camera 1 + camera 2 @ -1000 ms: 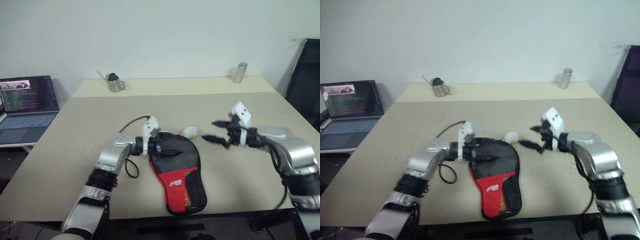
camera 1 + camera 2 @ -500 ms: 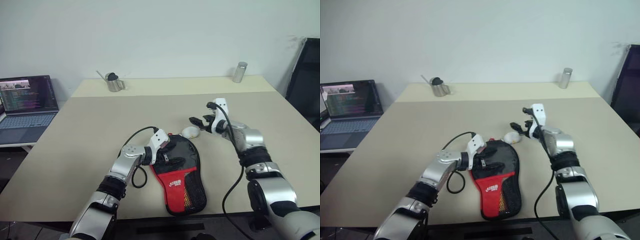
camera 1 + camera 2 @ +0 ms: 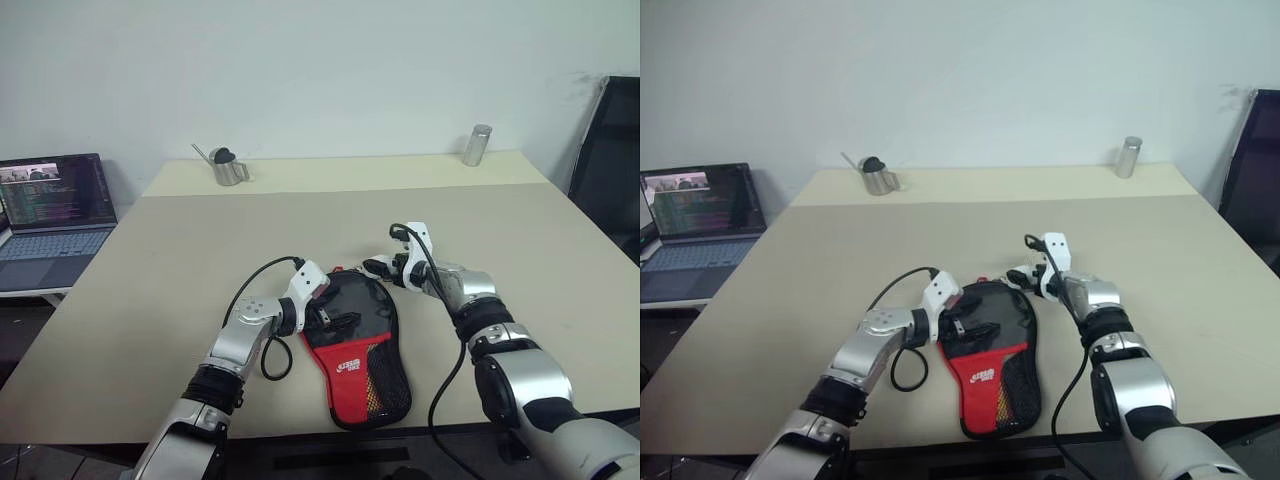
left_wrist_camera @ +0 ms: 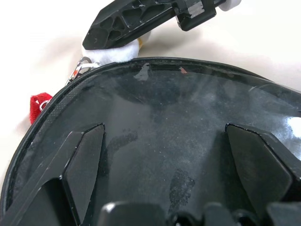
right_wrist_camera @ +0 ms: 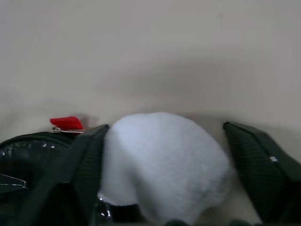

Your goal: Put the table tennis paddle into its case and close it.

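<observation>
Your case [image 3: 355,350] lies flat near the table's [image 3: 150,260] near edge, round end away from you. Your left gripper [image 3: 332,316] rests spread wide on that end's glossy black face. Just past the case's far rim, your right gripper [image 3: 377,268] straddles a white fluffy ball [image 5: 162,165], fingers apart and not yet clamped.
</observation>
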{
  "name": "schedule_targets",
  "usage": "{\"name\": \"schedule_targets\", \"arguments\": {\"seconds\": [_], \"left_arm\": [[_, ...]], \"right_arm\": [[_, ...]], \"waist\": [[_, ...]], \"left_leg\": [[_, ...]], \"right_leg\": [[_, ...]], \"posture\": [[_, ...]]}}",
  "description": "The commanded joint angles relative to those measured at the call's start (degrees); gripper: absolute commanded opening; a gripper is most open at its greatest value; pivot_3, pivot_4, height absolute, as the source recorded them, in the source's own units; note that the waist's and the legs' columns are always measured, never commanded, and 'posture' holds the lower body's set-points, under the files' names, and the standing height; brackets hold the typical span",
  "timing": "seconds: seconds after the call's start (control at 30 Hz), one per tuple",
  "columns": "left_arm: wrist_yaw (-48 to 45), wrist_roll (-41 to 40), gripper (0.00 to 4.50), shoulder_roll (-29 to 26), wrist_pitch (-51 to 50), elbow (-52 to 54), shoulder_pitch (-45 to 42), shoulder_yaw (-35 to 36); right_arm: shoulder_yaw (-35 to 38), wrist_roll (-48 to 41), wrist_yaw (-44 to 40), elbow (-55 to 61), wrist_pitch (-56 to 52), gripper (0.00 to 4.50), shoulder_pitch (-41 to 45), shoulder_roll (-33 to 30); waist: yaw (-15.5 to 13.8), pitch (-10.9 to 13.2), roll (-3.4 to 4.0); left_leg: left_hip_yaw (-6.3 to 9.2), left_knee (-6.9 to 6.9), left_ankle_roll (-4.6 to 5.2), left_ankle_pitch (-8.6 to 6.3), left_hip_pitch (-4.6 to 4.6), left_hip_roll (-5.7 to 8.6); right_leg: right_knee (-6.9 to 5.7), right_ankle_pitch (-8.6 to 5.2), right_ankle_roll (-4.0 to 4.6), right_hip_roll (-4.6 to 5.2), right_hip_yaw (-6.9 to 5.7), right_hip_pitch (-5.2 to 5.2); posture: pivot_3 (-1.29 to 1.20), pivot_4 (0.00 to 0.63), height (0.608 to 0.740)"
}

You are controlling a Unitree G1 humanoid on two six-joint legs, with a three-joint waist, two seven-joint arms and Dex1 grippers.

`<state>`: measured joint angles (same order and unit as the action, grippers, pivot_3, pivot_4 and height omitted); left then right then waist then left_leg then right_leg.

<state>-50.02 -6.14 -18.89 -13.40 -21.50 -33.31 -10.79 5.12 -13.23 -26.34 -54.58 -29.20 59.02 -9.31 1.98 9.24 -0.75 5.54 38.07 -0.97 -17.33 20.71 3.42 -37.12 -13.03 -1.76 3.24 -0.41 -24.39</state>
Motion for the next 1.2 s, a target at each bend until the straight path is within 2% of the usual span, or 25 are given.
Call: {"name": "schedule_targets", "arguments": {"seconds": [0.03, 0.13, 0.2, 0.27, 0.33, 0.53, 0.77, 1.0, 1.13, 1.2], "left_arm": [[0.89, 1.87, 4.5, -1.39, -1.0, -0.9, 1.41, -0.56], [1.37, 2.02, 4.5, -1.3, -0.83, -1.49, 1.07, -0.65], [1.78, 2.37, 4.5, -1.14, -0.56, -2.29, 0.59, -0.91], [2.4, 3.09, 4.5, -0.79, 0.12, -3.78, -0.24, -1.38], [3.1, 3.75, 4.5, -0.33, 0.98, -5.73, -1.12, -1.68], [4.23, 4.79, 4.5, 0.7, 2.58, -9.9, -2.78, -2.03], [5.3, 5.72, 4.5, 2.34, 4.76, -13.94, -4.76, -2.43], [5.18, 6.2, 4.5, 3.31, 6.76, -17.65, -6.79, -2.69], [5.04, 6.28, 4.5, 3.45, 7.41, -19.1, -7.59, -2.63], [4.89, 6.54, 4.5, 3.55, 7.73, -19.8, -8.09, -2.81]], "right_arm": [[1.3, -0.11, 0.69, -0.01, 1.53, 2.93, 1.81, 0.33], [1.8, -0.18, 0.74, 0.39, 1.16, 1.81, 1.97, -0.1], [1.8, -0.23, 0.26, 1.94, 0.3, 1.23, 1.48, -0.95], [1.54, 0.02, -0.34, 4.17, -0.77, 0.76, 0.59, -2.64], [1.21, 0.16, -1.21, 7.18, -2.33, 0.49, -0.7, -4.73], [-0.89, -0.27, -5.98, 22.53, -11.0, 0.44, -8.33, -11.45], [-5.94, -3.12, -16.45, 48.43, -18.73, 0.42, -22.58, -22.27], [-4.96, -6.25, -28.53, 63.15, -16.09, 0.42, -36.37, -37.82], [-3.47, -10.24, -35.84, 70.16, -14.8, 0.42, -43.13, -44.15], [-3.22, -12.61, -41.02, 75.09, -13.69, 0.42, -48.21, -48.06]], "waist": [[-0.01, 0.0, 0.0], [-0.03, 0.0, 0.0], [-0.06, 0.0, 0.0], [-0.12, -0.01, 0.01], [-0.26, -0.01, 0.01], [-0.53, -0.08, 0.07], [-1.3, -0.12, 0.13], [-2.13, -0.12, 0.08], [-2.09, -0.1, 0.05], [-2.34, -0.09, 0.03]], "left_leg": [[0.01, 0.0, -0.01, 0.0, 0.0, 0.0], [0.01, 0.0, -0.01, 0.01, 0.0, 0.0], [0.01, 0.0, -0.01, 0.01, 0.0, 0.01], [0.02, 0.01, -0.02, 0.01, 0.0, 0.01], [0.04, 0.02, -0.02, 0.01, 0.02, 0.01], [0.1, 0.03, -0.01, 0.0, 0.01, 0.04], [0.15, 0.08, 0.15, -0.08, -0.04, 0.05], [0.21, 0.21, 0.19, -0.1, -0.05, 0.13], [0.22, 0.24, 0.2, -0.1, -0.21, 0.06], [0.3, 0.21, 0.23, -0.12, -0.44, 0.05]], "right_leg": [[0.0, 0.0, 0.0, 0.0, 0.0, 0.0], [0.0, 0.0, 0.0, 0.0, 0.0, 0.0], [0.0, 0.0, 0.0, 0.0, 0.0, 0.0], [0.0, 0.0, 0.0, 0.0, -0.02, 0.01], [0.0, 0.01, 0.01, 0.0, -0.04, 0.01], [0.08, 0.01, 0.0, 0.02, -0.11, 0.11], [0.08, 0.0, -0.02, 0.01, -0.19, 0.23], [0.15, -0.01, -0.1, -0.06, -0.31, 0.38], [0.15, -0.02, -0.13, -0.05, -0.31, 0.55], [0.23, -0.2, -0.42, -0.06, -0.38, 0.85]], "posture": [[0.0, 0.15, 0.74], [0.0, 0.15, 0.74], [0.0, 0.15, 0.74], [0.0, 0.15, 0.74], [0.0, 0.15, 0.74], [0.0, 0.15, 0.74], [0.0, 0.15, 0.74], [0.0, 0.15, 0.74], [0.0, 0.15, 0.74], [0.0, 0.15, 0.74]]}}
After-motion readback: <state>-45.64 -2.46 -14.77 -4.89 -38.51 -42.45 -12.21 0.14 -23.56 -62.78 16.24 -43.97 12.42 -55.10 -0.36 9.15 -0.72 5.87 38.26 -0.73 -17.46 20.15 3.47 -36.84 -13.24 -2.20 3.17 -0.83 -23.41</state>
